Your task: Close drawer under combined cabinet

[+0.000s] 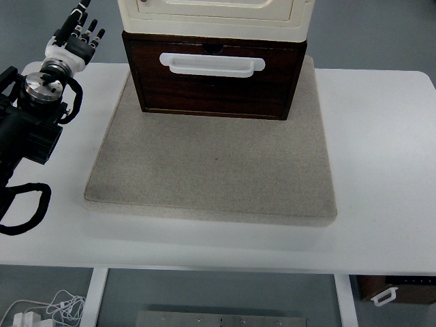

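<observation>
A dark wooden drawer (214, 85) with a white handle (212, 63) sits at the bottom of a cream cabinet (216, 11), its front shut. The stack rests on a grey mat (211, 167) on a white table (381, 150). My left hand (76, 34) is raised at the top left, off to the left of the drawer and not touching it, with its black-tipped fingers (85, 27) spread and holding nothing. The right arm does not show.
My left arm's black links and a looping cable (27, 204) lie along the left edge of the table. Under the table, a white cord bundle (48, 310) lies on the floor at the lower left and a brown box (395, 289) at the lower right.
</observation>
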Available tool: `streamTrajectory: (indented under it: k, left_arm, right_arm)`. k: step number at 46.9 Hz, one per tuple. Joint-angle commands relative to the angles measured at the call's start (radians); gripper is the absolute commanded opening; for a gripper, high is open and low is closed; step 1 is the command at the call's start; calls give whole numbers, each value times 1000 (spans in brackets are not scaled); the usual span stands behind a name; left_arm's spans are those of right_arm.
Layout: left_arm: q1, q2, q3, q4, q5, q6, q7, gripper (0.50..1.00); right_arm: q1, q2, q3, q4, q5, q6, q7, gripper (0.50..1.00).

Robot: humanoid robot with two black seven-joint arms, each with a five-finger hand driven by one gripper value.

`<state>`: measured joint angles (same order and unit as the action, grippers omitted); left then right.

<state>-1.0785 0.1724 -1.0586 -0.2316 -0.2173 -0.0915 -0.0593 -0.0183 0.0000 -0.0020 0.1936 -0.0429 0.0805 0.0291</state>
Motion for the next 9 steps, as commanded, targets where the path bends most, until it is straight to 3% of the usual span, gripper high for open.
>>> streamTrajectory:
  k: [1,9]
  left_arm:
    - [0,-1,0,0,1,1,0,996]
    - [2,-5,0,0,1,1,-2,996]
  right_arm:
    - [0,0,0,-2,2,2,0,952]
    - [0,0,0,-2,3,1,-1,952]
